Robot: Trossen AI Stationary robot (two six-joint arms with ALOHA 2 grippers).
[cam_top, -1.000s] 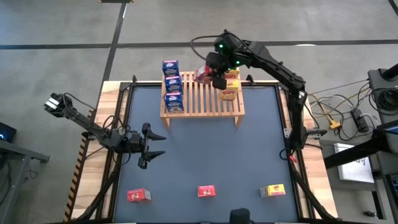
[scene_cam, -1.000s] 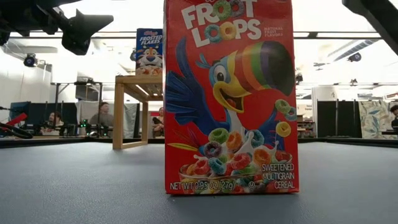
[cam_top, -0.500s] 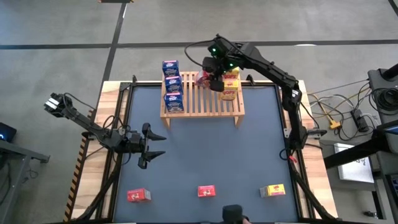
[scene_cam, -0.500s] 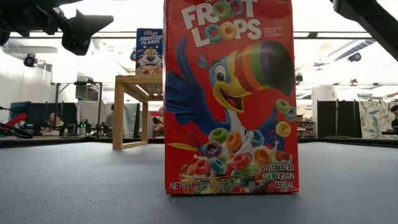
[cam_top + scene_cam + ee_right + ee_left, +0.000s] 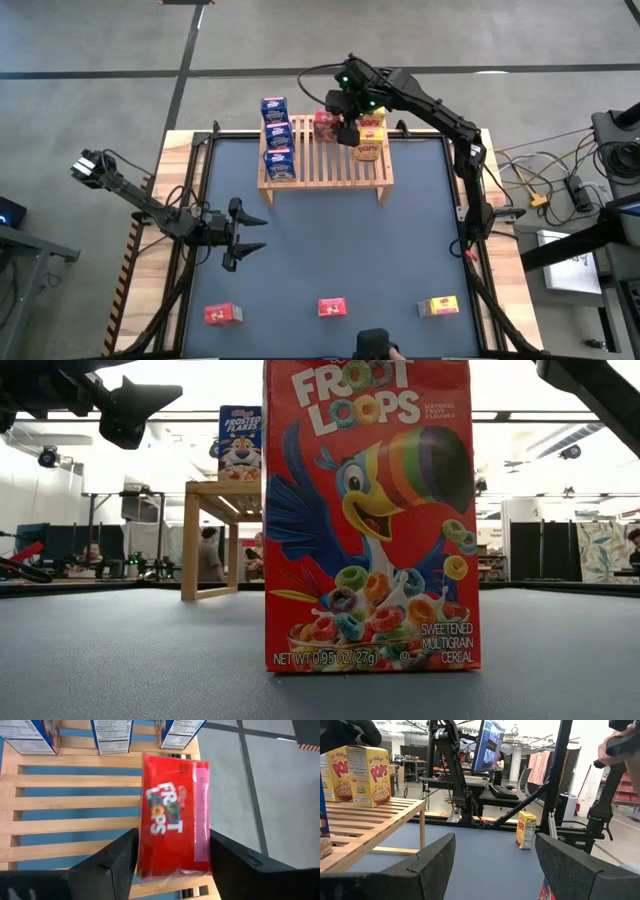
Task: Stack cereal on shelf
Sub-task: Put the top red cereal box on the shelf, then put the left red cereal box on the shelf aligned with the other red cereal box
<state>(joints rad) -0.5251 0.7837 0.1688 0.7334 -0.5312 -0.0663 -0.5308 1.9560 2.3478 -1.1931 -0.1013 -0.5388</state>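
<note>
My right gripper (image 5: 345, 128) is over the far end of the wooden slatted shelf (image 5: 330, 168), opening around a red cereal box (image 5: 324, 122). Three blue boxes (image 5: 277, 133) stand in a row on the shelf's left side and two yellow boxes (image 5: 369, 138) on its right. Two red boxes (image 5: 223, 314) (image 5: 332, 307) and a yellow box (image 5: 438, 305) stand along the table's near edge. My left gripper (image 5: 243, 236) hangs open above the table's left part, touching nothing. My right gripper is letting go of the red box (image 5: 172, 827) between its two fingers (image 5: 122, 857), one on each long side edge, near one end of the box. The fingers come from above, slanting. The printed front faces the wrist camera. Whether the box touches the slats, I cannot tell.
In the low view the middle red box (image 5: 368, 515) stands close to the camera and hides much of the table. The left wrist view shows the yellow boxes (image 5: 367, 767) on the shelf and the near yellow box (image 5: 526, 830). Bare blue table lies between shelf and near boxes.
My right gripper has come down a little over the shelf's far end, carrying the red box. The box, tilted a second ago, now lies squarer to the slats.
</note>
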